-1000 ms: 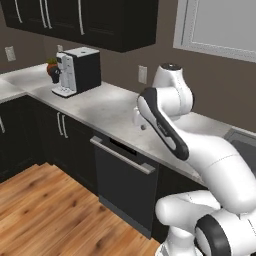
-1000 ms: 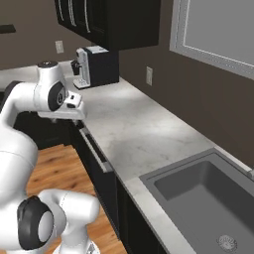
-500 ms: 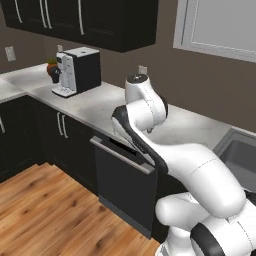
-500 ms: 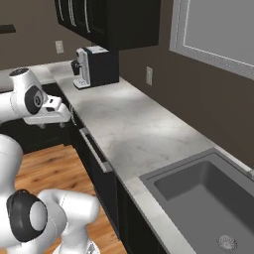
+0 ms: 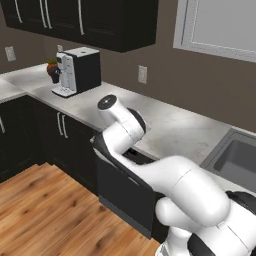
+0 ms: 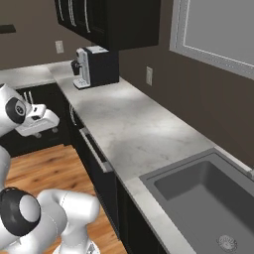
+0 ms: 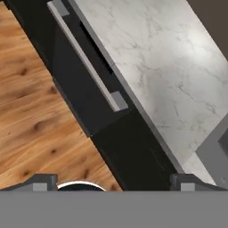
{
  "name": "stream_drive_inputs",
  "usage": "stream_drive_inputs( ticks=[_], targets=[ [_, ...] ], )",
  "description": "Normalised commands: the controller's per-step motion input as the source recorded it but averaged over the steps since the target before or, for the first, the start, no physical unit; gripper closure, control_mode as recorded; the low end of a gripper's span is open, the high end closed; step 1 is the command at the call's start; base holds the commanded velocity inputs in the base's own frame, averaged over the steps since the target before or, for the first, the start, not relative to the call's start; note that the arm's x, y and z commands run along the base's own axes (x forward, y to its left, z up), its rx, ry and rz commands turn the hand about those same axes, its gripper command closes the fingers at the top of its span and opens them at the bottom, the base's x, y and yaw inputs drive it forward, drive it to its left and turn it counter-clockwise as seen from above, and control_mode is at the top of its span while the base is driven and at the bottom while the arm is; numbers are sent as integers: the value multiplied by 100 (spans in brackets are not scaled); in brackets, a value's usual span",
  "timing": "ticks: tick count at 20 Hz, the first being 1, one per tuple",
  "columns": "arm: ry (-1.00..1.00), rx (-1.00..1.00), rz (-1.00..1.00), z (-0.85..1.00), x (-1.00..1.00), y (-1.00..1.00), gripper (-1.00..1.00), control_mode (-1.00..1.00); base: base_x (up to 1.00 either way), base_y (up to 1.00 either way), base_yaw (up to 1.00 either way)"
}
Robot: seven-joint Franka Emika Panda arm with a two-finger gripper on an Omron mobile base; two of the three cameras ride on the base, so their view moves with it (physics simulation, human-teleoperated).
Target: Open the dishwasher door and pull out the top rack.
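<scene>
Marble counter (image 6: 134,134) w/ sink (image 6: 208,198), coffee maker (image 5: 77,70) at far end, wood floor (image 5: 45,210). Door (image 7: 84,95) under counter, shut, bar handle (image 7: 87,60) well ahead of fingers. Gripper (image 7: 113,185) wide apart, holding nothing. Vs earlier: arm swung down off counter to front of door.

Arm (image 5: 180,185) is presenting glossy white rounded shell segments with dark grey joint caps and black seams; gripper (image 7: 113,181) fingertips are showing small, dark grey, squared.
</scene>
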Motion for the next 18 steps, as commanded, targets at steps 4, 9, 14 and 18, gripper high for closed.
stream_drive_inputs(
  ticks=[4, 9, 14, 18],
  targets=[
    [-3, -22, 0, -42, 0, 26, -100, -100, 0, 0, 0],
    [0, -19, 0, -38, 0, 23, -100, -100, 0, 0, 0],
    [0, -17, 0, -32, 9, 17, -100, -100, 0, 0, 0],
    [0, -14, 0, -29, 18, 7, -100, -100, 0, 0, 0]
  ],
)
